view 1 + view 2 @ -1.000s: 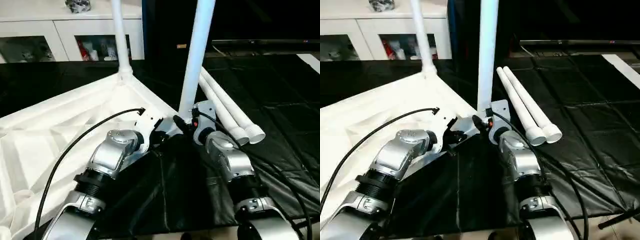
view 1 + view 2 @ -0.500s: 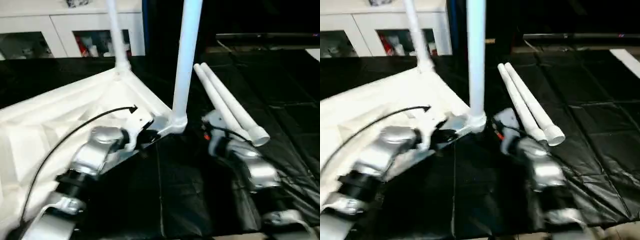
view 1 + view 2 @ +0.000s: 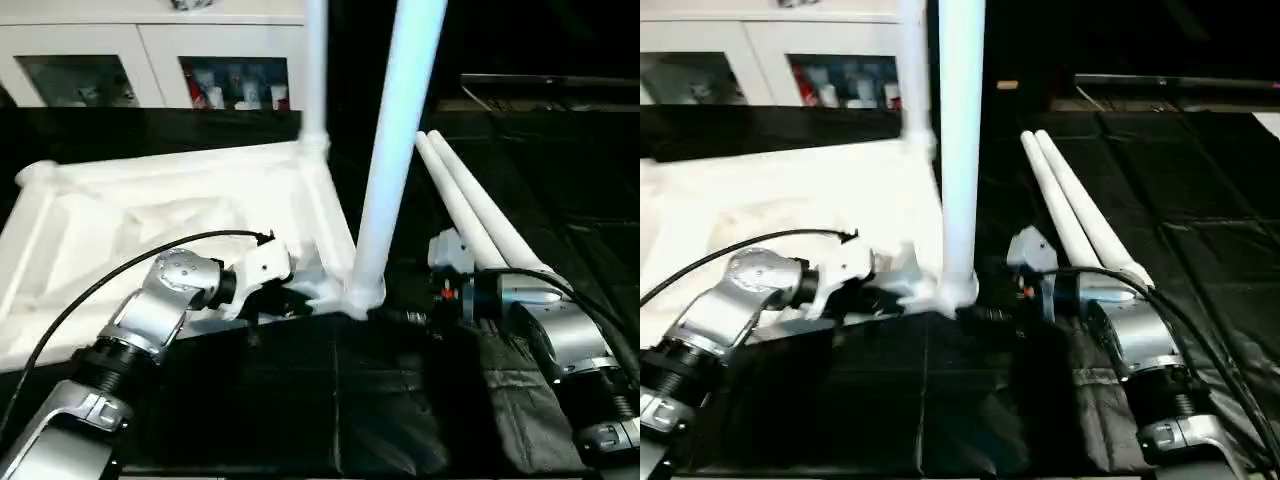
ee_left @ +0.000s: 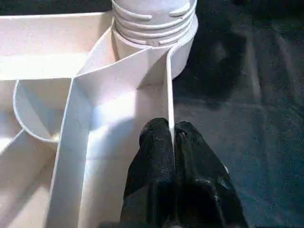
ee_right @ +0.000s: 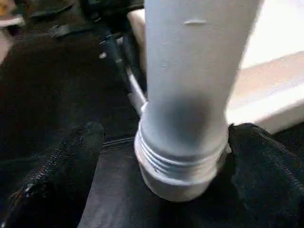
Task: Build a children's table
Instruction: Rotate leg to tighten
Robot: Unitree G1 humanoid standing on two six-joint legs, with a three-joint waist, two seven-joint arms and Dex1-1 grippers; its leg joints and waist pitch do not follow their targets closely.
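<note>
Table top (image 3: pixel 190 200): white, ribbed underside. Upright legs (image 3: pixel 400 150) and loose legs (image 3: pixel 480 210): white. Floor covering (image 3: pixel 560 170): black (glossy). Gripper fingers (image 4: pixel 156 156): black. Forearms (image 3: pixel 150 315): silver. Cabinet (image 3: pixel 140 50): white.
</note>
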